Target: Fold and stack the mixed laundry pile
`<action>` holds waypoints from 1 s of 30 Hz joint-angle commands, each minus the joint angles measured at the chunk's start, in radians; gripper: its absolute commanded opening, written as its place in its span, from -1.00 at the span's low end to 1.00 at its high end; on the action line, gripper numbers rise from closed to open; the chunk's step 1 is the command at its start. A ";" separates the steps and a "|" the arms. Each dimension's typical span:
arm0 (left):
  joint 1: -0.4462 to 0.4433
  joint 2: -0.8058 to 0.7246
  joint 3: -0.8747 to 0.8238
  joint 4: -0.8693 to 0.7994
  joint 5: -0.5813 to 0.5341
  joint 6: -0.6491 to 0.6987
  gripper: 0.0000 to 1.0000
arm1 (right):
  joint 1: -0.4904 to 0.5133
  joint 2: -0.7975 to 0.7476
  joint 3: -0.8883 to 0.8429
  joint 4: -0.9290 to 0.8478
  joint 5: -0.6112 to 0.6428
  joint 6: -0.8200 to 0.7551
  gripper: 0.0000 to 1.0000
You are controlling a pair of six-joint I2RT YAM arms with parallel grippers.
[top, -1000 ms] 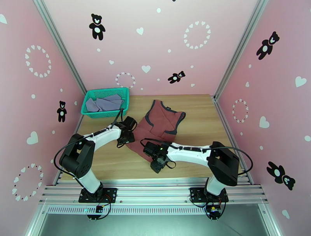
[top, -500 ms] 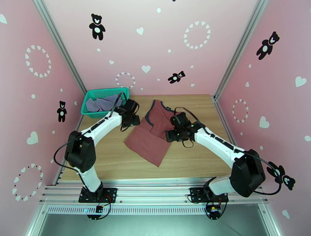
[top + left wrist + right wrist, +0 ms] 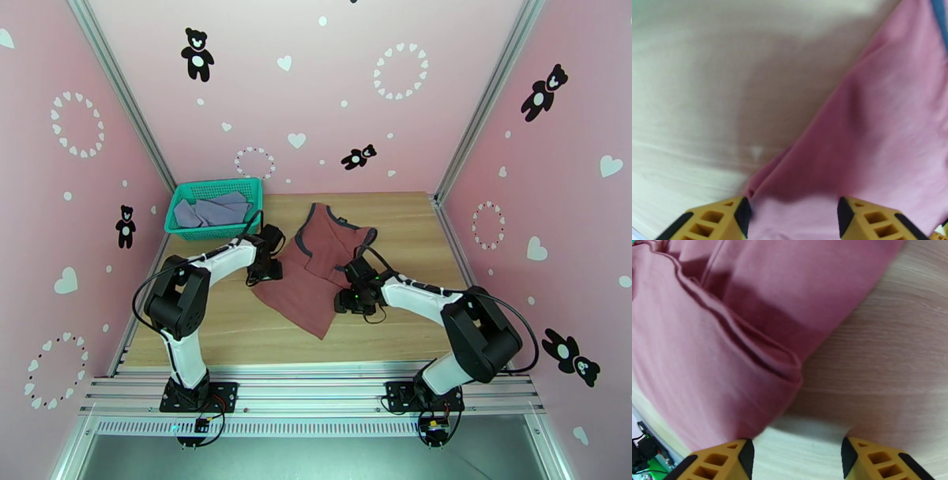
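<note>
Top external view: left gripper [image 3: 265,275] and right gripper [image 3: 346,302], both with jaws apart, flank the rust-red tank top [image 3: 312,278], partly folded on the table [image 3: 411,237]. Beyond, the grey-lavender shirt [image 3: 212,211] lies unfolded in the teal basket [image 3: 217,186]. Stacking not begun.

Right now I count one red tank top [image 3: 312,276], one grey shirt [image 3: 209,211], one basket [image 3: 197,231], one table [image 3: 411,237] and two grippers: left gripper [image 3: 265,274], right gripper [image 3: 347,301].

The left arm [image 3: 217,264] reaches forward, elbow bent, and the left gripper [image 3: 265,271] appears to point down, its yellow fingers [image 3: 717,219] spread wide. The right arm [image 3: 415,294] stretches low and inward; the right gripper [image 3: 347,301] has fingers [image 3: 721,461] equally parted.
</note>
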 commanded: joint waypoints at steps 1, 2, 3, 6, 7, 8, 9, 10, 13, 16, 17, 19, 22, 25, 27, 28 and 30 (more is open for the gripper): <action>0.013 -0.009 -0.011 0.049 -0.036 0.020 0.28 | 0.023 0.029 0.031 0.058 0.014 0.041 0.22; 0.015 -0.009 -0.016 0.055 -0.033 0.021 0.28 | 0.023 0.025 0.034 0.050 0.022 0.043 0.21; 0.018 -0.006 -0.021 0.064 -0.028 0.024 0.28 | 0.023 0.018 0.035 0.041 0.032 0.045 0.21; 0.024 0.019 -0.027 0.090 -0.014 0.034 0.28 | 0.023 0.006 0.047 0.020 0.052 0.052 0.20; 0.026 0.032 -0.027 0.097 -0.006 0.037 0.27 | 0.023 0.010 0.053 0.019 0.054 0.055 0.18; 0.026 0.045 -0.027 0.102 0.002 0.038 0.27 | 0.023 0.017 0.060 0.019 0.054 0.059 0.17; 0.026 0.058 -0.028 0.108 0.014 0.040 0.25 | 0.023 0.032 0.073 0.016 0.054 0.062 0.14; 0.026 0.069 -0.031 0.113 0.024 0.040 0.23 | 0.023 0.048 0.087 0.010 0.055 0.065 0.10; 0.027 0.072 -0.047 0.123 0.044 0.037 0.20 | 0.024 0.068 0.114 -0.015 0.054 0.073 0.02; 0.026 0.058 -0.072 0.132 0.048 0.032 0.19 | 0.029 0.022 0.124 -0.083 0.091 0.072 0.02; 0.026 0.057 -0.076 0.133 0.050 0.032 0.19 | 0.031 0.000 0.128 -0.111 0.104 0.067 0.03; 0.026 0.059 -0.078 0.134 0.053 0.028 0.18 | 0.032 -0.061 0.137 -0.181 0.136 0.056 0.08; 0.025 0.067 -0.071 0.137 0.070 0.020 0.16 | 0.034 -0.149 0.140 -0.254 0.168 0.045 0.25; 0.023 0.075 -0.064 0.142 0.082 0.017 0.14 | 0.034 -0.182 0.136 -0.253 0.162 0.046 0.38; 0.022 0.080 -0.062 0.141 0.086 0.015 0.14 | 0.034 -0.159 0.134 -0.222 0.153 0.053 0.40; 0.022 0.080 -0.063 0.142 0.090 0.014 0.12 | 0.034 -0.135 0.137 -0.202 0.148 0.059 0.40; 0.020 0.079 -0.068 0.143 0.100 0.014 0.09 | 0.034 -0.078 0.146 -0.156 0.136 0.070 0.39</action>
